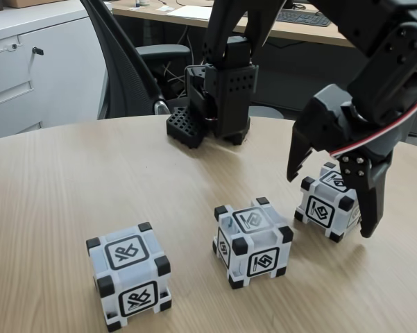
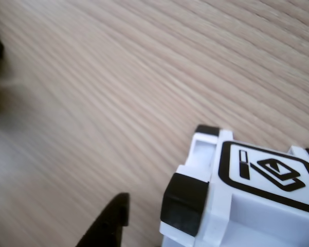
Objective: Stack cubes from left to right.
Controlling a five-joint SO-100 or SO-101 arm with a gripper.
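Three white cubes with black corners and glyph faces stand in a row on the wooden table (image 1: pixel 90 173) in the fixed view: the left cube (image 1: pixel 128 274), the middle cube (image 1: pixel 253 241) and the right cube (image 1: pixel 320 211). My black gripper (image 1: pixel 329 206) is open and straddles the right cube, one finger behind it and one in front at its right; the jaws are not touching it. In the other view a cube (image 2: pixel 247 200) sits at the lower right, with one black fingertip (image 2: pixel 110 224) a short gap to its left.
The arm's black base (image 1: pixel 225 90) and a black perforated block (image 1: pixel 186 128) stand at the table's far edge. An office chair (image 1: pixel 128 62), a white cabinet (image 1: pixel 28 69) and a desk with a keyboard (image 1: pixel 302 17) lie behind.
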